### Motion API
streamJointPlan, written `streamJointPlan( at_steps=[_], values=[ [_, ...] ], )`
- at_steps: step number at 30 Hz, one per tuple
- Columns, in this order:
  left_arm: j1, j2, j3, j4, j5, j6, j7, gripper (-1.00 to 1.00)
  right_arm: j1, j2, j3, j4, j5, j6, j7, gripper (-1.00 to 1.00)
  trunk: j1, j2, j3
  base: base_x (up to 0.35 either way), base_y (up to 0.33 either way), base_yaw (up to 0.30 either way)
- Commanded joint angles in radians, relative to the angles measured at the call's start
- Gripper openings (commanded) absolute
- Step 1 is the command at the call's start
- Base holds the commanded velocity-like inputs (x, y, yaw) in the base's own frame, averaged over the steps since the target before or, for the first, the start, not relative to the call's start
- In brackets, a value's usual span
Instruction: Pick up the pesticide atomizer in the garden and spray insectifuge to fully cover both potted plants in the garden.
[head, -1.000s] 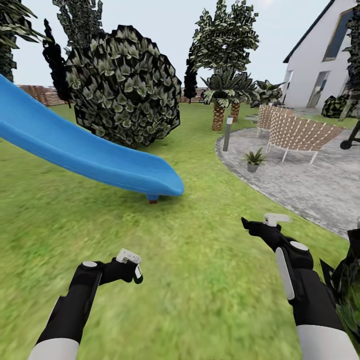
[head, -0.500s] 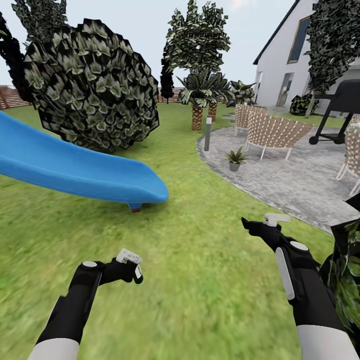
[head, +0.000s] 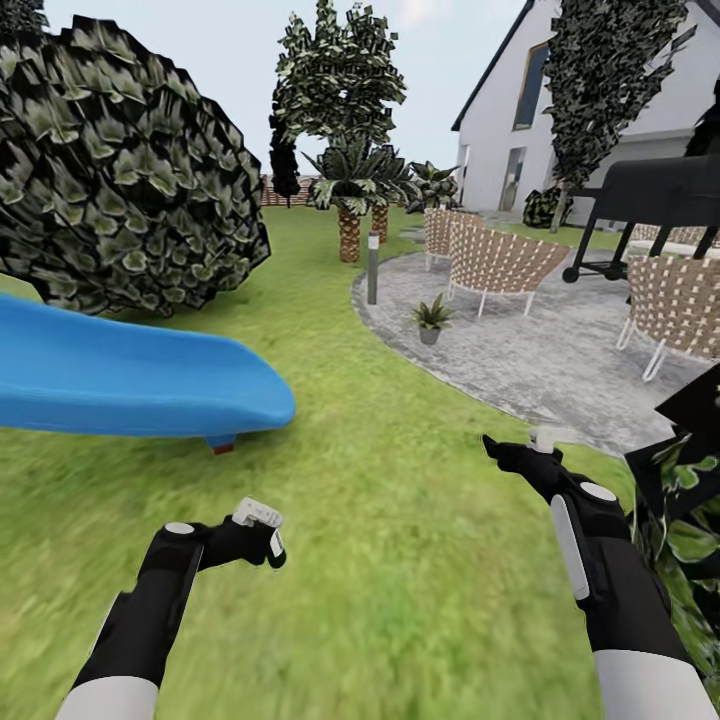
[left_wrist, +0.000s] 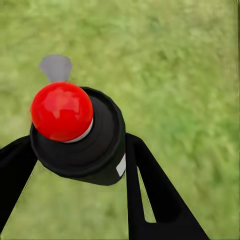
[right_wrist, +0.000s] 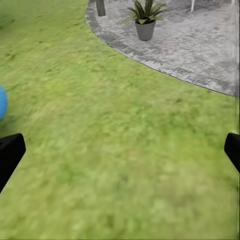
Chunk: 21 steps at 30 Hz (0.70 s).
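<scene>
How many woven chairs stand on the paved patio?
3: one in the middle of the patio, one behind it, one at the right edge; others may be hidden.

Lawn (head: 400, 520): rough, matt grass. Patio (head: 560, 360): grey mottled stone paving, matt. Slide (head: 120, 375): smooth blue plastic, slight sheen. Chairs (head: 500, 262): woven wicker-like lattice on thin white legs. Grill (head: 650, 190): black, matt. Left arm (head: 160, 590): smooth black casing. In the left wrist view, a glossy red ball (left_wrist: 62, 111) sits in a matt black collar.
</scene>
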Motion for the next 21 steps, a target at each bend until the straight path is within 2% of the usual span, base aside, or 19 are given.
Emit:
streamJointPlan(
  at_steps=[1, 13, 21],
  values=[
    [-0.001, -0.001, 0.003, -0.002, -0.006, 0.005, -0.009, -1.00, -0.001, 0.000, -0.001, -0.001, -0.004, 0.005, 0.003, 1.00, 0.000, 0.000, -0.001, 0.346, 0.000, -0.267],
    [-0.001, -0.001, 0.003, -0.002, -0.007, 0.005, -0.009, -1.00, -0.001, 0.000, -0.001, 0.000, -0.004, 0.005, 0.003, 1.00, 0.000, 0.000, -0.001, 0.346, 0.065, -0.253],
    [-0.001, -0.001, 0.003, -0.002, -0.006, 0.005, -0.009, -1.00, -0.001, 0.000, -0.001, -0.001, -0.004, 0.005, 0.003, 1.00, 0.000, 0.000, -0.001, 0.346, 0.070, -0.040]
  ],
)
